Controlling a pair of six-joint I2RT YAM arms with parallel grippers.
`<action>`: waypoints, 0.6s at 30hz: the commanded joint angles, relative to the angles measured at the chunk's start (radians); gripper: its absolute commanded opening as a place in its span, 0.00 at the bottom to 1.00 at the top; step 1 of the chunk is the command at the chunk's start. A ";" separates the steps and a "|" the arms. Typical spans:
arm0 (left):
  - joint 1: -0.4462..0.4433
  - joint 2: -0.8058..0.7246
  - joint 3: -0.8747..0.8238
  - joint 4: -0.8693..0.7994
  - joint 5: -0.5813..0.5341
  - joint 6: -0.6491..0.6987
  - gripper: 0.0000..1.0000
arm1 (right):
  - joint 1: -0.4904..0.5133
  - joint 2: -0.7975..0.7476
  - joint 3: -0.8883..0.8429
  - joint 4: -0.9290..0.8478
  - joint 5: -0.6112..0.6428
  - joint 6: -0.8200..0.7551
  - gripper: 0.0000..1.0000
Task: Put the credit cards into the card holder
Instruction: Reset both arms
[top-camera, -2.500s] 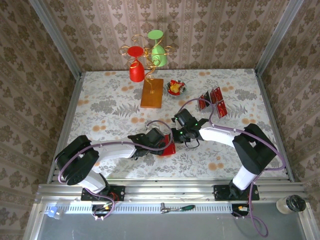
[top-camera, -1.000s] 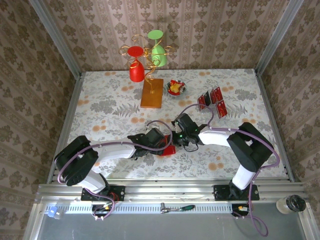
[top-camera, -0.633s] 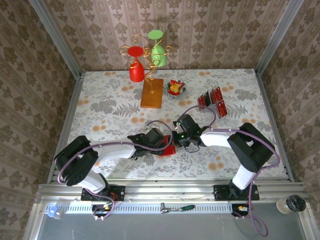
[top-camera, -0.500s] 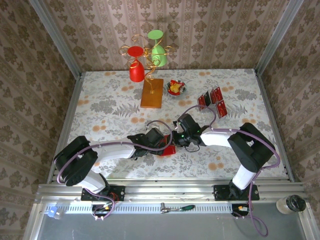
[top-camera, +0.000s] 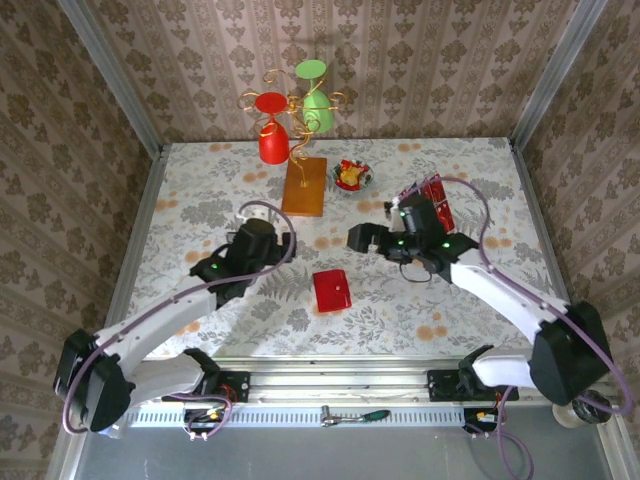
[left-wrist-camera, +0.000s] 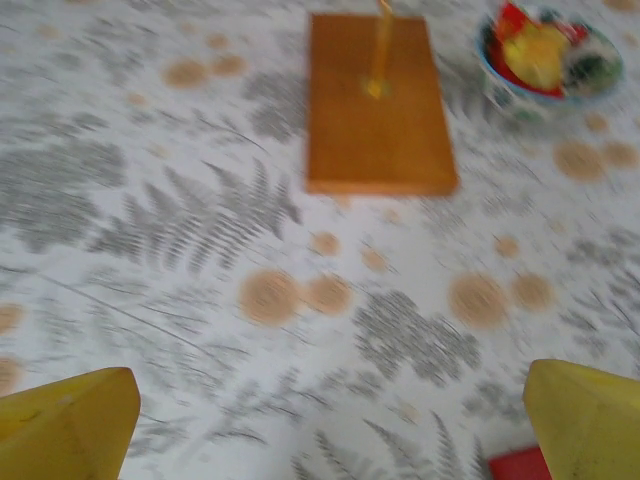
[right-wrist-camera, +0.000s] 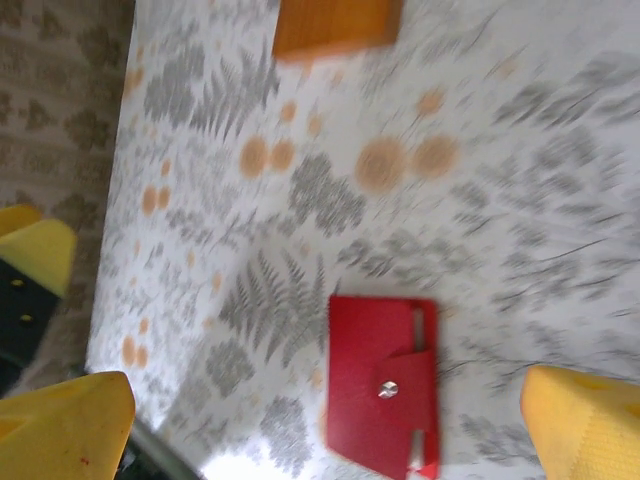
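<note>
The card holder (top-camera: 331, 291) is a flat red wallet, lying shut with its snap flap closed on the flowered table; it also appears under the right wrist camera (right-wrist-camera: 385, 385). The credit cards (top-camera: 440, 200), red with dark bands, stand near the back right, partly hidden behind my right arm. My right gripper (top-camera: 358, 238) hovers above and right of the card holder, open and empty (right-wrist-camera: 325, 432). My left gripper (top-camera: 268, 233) sits up and left of it, open and empty (left-wrist-camera: 330, 440), with a red corner of the card holder (left-wrist-camera: 518, 466) at the frame's bottom.
An orange wooden slab (top-camera: 303, 187) carries a gold wire stand with a red cup (top-camera: 272, 140) and a green cup (top-camera: 318, 105). A small bowl of sweets (top-camera: 351, 176) sits beside it. Metal rails edge the table at the front and on the left and right.
Both arms have pulled up and away from the card holder, left arm to the left, right arm to the right. The right gripper has opened. The card holder now lies alone.
</note>
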 joint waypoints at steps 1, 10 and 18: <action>0.066 -0.055 -0.026 0.013 -0.106 0.132 1.00 | -0.049 -0.092 -0.055 -0.118 0.219 -0.099 1.00; 0.314 -0.127 -0.236 0.388 -0.107 0.362 1.00 | -0.110 -0.243 -0.264 0.163 0.598 -0.369 1.00; 0.422 -0.015 -0.363 0.624 -0.106 0.481 1.00 | -0.216 -0.195 -0.386 0.451 0.736 -0.518 1.00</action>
